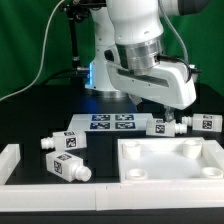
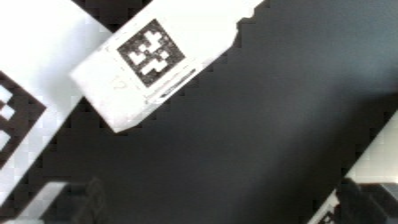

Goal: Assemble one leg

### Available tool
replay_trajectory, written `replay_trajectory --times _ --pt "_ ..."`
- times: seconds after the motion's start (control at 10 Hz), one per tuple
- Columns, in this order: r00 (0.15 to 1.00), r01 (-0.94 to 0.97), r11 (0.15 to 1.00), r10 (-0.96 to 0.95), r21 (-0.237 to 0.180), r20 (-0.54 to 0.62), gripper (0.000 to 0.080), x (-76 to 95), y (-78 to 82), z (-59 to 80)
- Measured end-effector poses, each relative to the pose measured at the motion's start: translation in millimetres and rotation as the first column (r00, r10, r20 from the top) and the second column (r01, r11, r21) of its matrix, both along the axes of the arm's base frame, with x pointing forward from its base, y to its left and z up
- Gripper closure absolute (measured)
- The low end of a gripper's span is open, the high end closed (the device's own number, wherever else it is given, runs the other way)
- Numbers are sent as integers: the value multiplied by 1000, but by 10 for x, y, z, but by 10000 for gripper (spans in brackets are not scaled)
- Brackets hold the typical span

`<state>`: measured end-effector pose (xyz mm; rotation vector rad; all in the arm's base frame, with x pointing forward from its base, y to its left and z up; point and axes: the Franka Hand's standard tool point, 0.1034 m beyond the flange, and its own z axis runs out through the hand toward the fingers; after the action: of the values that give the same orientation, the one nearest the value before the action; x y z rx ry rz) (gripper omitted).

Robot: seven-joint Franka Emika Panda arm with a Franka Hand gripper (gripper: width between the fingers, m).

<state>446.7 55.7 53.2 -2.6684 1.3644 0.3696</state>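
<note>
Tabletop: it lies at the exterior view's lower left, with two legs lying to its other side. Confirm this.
One thing is wrong: the tabletop lies at the exterior view's lower right, not its lower left. The rest holds: the nearer leg and the farther leg lie to its other side, on the exterior view's left. The exterior view shows this.

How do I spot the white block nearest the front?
Find the white tabletop on the exterior view's right. Two legs lie to its left; yours is the front leg, its peg pointing toward the tabletop, unlike the rear leg, whose peg points away.
</note>
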Motion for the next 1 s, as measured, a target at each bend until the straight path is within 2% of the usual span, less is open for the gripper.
replay_trajectory --times 0.2,0.3,0.5,0.6,0.7,1.0 --pt "975 213 977 -213 -4 -60 151 -228 4 -129" --pt "955 283 959 -284 -19 -83 151 -328 69 -179" --pt "922 380 924 -382 -39 -65 151 -362 144 -233" --pt "912 403 914 -406 -50 -56 151 -346 218 -214" --pt "936 343 937 -347 -70 -55 151 -351 259 -211" --pt "934 350 934 -354 -68 -57 151 -357 251 -223"
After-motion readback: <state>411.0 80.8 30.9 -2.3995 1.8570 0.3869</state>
